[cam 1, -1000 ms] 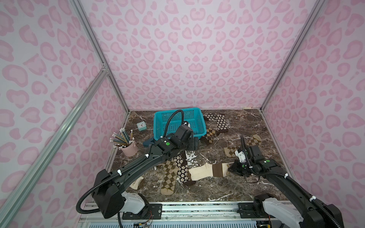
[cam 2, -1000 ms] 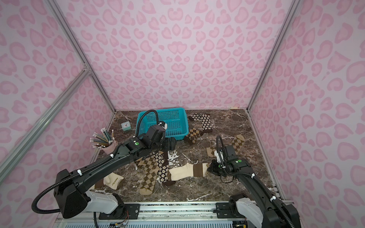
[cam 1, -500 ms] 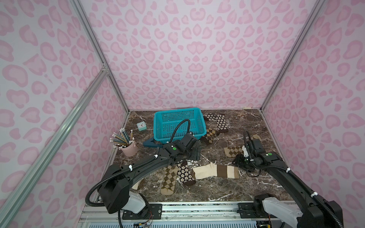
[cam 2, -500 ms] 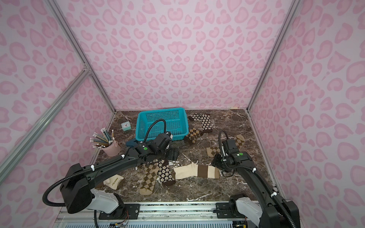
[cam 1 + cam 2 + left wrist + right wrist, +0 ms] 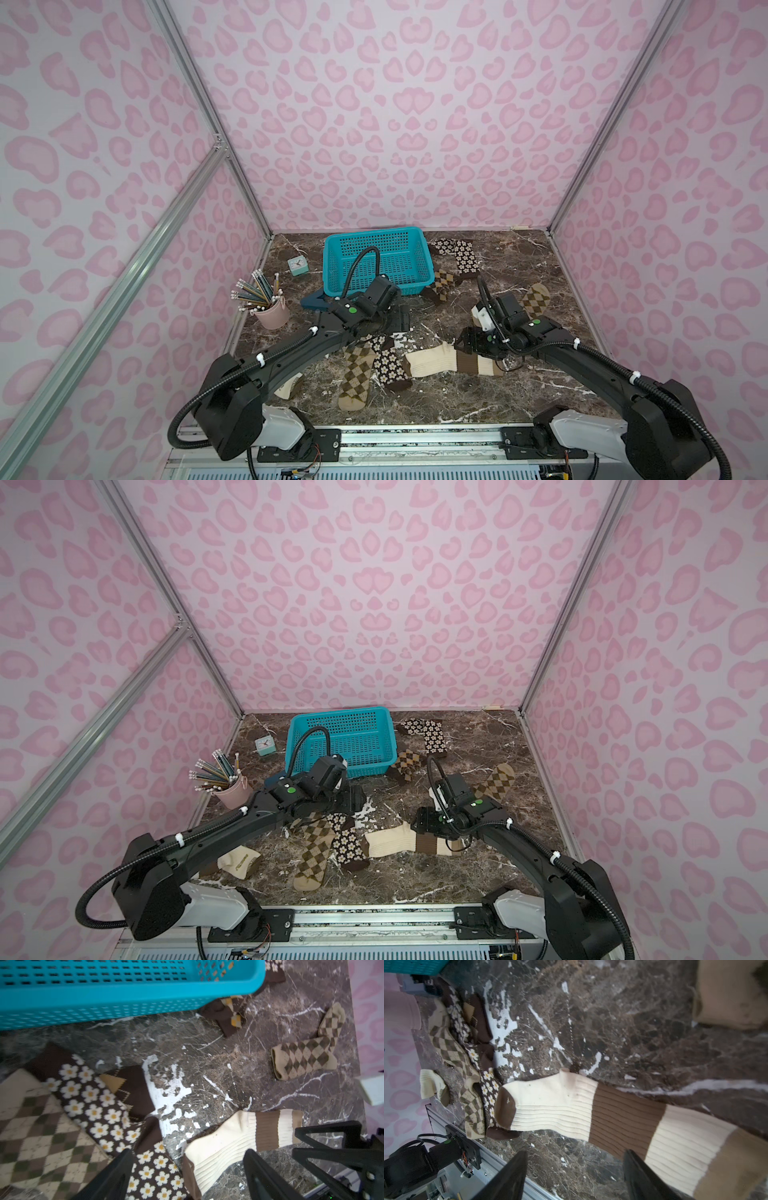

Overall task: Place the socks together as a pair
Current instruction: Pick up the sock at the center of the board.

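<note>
A cream sock with brown stripes lies flat on the marble near the front, its toe against the pile. My right gripper hovers open over its cuff end, with nothing between the fingers. To the left, a tan-olive argyle sock and a flowered sock overlap in that pile. My left gripper is open above the pile, over the flowered sock and the cream toe. A second cream sock lies partly under the left arm. Another tan argyle sock lies right.
A teal basket stands at the back, with a brown-orange argyle sock and a flowered sock beside it. A pink cup of pencils and a small clock stand at the left. Pink patterned walls enclose the table.
My right gripper has opened and let go of the cream striped sock, which now lies flat. The left arm came down from the basket towards the sock pile.
</note>
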{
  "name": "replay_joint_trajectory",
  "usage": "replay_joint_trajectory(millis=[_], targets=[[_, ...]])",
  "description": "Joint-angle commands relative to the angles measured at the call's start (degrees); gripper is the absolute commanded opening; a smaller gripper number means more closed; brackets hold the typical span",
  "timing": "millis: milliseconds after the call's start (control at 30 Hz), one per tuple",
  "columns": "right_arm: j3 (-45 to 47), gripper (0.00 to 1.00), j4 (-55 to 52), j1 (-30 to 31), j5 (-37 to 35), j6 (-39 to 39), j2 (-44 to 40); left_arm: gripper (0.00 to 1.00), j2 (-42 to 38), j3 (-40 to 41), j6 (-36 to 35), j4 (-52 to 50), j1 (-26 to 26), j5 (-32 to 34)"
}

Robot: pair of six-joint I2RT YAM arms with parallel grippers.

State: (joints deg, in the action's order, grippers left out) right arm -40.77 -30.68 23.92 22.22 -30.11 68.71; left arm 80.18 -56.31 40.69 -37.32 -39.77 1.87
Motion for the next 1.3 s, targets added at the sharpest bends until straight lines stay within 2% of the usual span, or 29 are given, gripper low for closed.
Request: replay_joint_trajectory(millis=[0,67,100,300,467,733,900,1267], targets=[[-0.7,0.79,3.8,0.2,1.4,3.7,-1.7,0.88,-4.5,1.0,2.7,-1.9,3.9,0.1],[-0.2,0.95,4.7,0.2,1.9,4.5,-3.2,0.89,-6.9,1.1,3.1,-4.0,7.8,0.2],[0.0,0.97,5.2,0.2,2.2,4.6,-3.7,0.90,-7.8,1.0,3.2,-5.3,9.6,0.2],[0.5,1.00,6.9,0.2,3.8,5.7,-6.2,0.92,-11.9,0.8,3.1,-12.9,24.1,1.2],[0.4,1.00,6.0,0.2,4.5,6.9,-5.5,0.92,-13.0,4.0,0.4,-15.2,37.7,-0.1],[0.2,1.00,6.1,0.2,5.3,8.2,-5.4,0.90,-12.4,11.5,-0.5,-14.3,50.7,3.6],[0.4,0.99,6.1,0.1,5.4,8.4,-5.4,0.88,-9.3,11.4,0.1,-11.9,54.9,1.7],[0.3,0.99,4.6,-0.4,5.1,9.5,-7.2,0.83,-5.1,18.0,7.4,-5.8,57.0,4.5]])
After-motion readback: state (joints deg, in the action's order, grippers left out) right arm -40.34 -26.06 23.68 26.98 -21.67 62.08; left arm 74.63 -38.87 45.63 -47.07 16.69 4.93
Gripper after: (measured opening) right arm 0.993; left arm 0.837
